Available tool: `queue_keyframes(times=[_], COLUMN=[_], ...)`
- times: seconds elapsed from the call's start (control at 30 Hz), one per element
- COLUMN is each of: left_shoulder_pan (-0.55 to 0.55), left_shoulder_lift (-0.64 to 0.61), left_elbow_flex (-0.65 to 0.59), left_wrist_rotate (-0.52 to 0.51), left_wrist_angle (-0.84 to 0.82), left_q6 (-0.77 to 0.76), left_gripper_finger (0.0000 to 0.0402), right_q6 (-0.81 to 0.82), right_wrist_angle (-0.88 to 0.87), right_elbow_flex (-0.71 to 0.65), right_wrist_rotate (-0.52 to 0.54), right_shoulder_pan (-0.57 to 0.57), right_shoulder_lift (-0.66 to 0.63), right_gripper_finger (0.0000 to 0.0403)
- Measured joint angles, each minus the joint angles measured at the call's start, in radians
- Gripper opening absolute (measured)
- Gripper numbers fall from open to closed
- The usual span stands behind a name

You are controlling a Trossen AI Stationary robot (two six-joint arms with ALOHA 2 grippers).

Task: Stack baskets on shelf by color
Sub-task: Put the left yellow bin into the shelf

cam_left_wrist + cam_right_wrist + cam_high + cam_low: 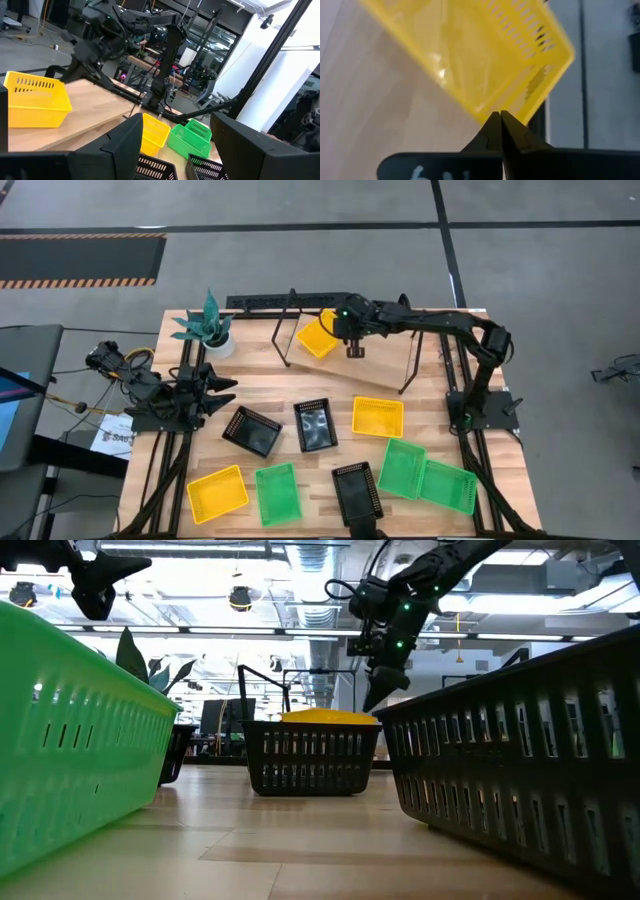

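A yellow basket (318, 337) sits askew on the light wooden shelf (385, 365), at its left end; it also shows in the right wrist view (470, 55) and the left wrist view (35, 97). My right gripper (354, 350) hangs shut over the shelf, just right of that basket, with its fingertips (499, 117) at one basket corner. My left gripper (225, 388) waits open at the table's left side (177, 150). On the table lie three black baskets (251, 430) (316, 425) (358, 493), two yellow (378, 417) (217, 493) and three green (277, 493) (402, 468) (447, 485). My right gripper points its shut fingers down at a lower corner (487, 111) of the yellow basket on the shelf. I cannot tell whether the fingertips touch that corner or stand just clear of it. The basket rests on the shelf board.
A potted plant (207, 328) stands at the far left corner, beside the shelf's black wire legs (283, 330). The shelf's middle and right part is bare wood. In the low view a green basket (70, 740) and a black one (520, 760) stand close to the camera.
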Motion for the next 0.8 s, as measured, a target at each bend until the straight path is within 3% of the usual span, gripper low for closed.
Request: queue_keyframes(times=[0.17,0.27,0.4,0.47,0.7,0.8], left_shoulder_pan=[0.000,0.000,0.000,0.000,0.000,0.000], left_shoulder_lift=[0.000,0.000,0.000,0.000,0.000,0.000], left_elbow_flex=[0.000,0.000,0.000,0.000,0.000,0.000], left_wrist_rotate=[0.000,0.000,-0.001,-0.007,-0.015,-0.015], left_wrist_angle=[0.000,0.000,-0.001,0.000,-0.001,-0.001], left_q6=[0.000,0.000,0.013,0.024,0.020,0.013], left_gripper_finger=[0.0221,0.0221,0.0221,0.0221,0.0221,0.0221], right_q6=[0.022,0.146,0.323,0.329,0.443,0.503], right_wrist_angle=[0.115,0.154,0.218,0.239,0.381,0.350], right_elbow_flex=[0.000,0.015,0.060,0.061,0.070,0.062], right_wrist_rotate=[0.000,-0.008,-0.149,-0.154,0.009,0.057], right_shoulder_pan=[-0.015,0.005,0.067,0.108,0.183,0.178], right_shoulder_lift=[0.000,-0.004,-0.017,-0.013,0.062,0.099], right_gripper_finger=[0.0018,0.0027,0.0047,0.0067,0.0168,0.0199])
